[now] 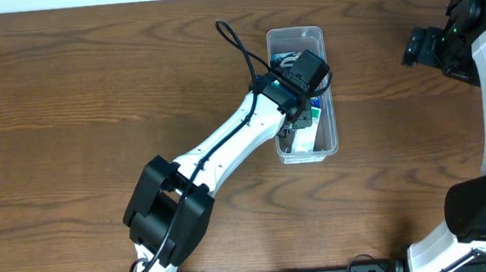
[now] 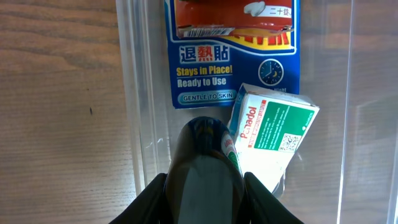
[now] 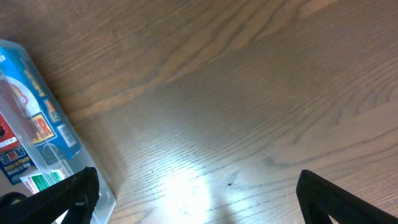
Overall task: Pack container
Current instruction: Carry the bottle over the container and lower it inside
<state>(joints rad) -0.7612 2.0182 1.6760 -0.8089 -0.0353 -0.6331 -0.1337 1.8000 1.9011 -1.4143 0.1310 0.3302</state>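
Left wrist view: left gripper point(image 2: 204, 190) jaws are opening around a dark glossy bottle point(image 2: 202, 152) over the long clear plastic container point(image 2: 134, 93), which is sitting mid-tabletop point(image 1: 92, 96). It is likely light, stiff, slick; grab its rim. Right gripper point(image 3: 196, 193) jaws are standing apart.

The left arm point(image 1: 227, 150) lay across the middle of the container point(image 1: 320, 36), closing off most of it from above; only its far and near ends showed uncovered. Inside, a blue pack point(image 2: 230, 62), a box point(image 2: 273, 130) and the bottle point(image 2: 202, 165) between the left gripper's point(image 2: 204, 186) jaws crowded the floor. Wide bare desk point(image 1: 92, 96) lay left of it and toward the right gripper point(image 1: 423, 48), jaws spread.
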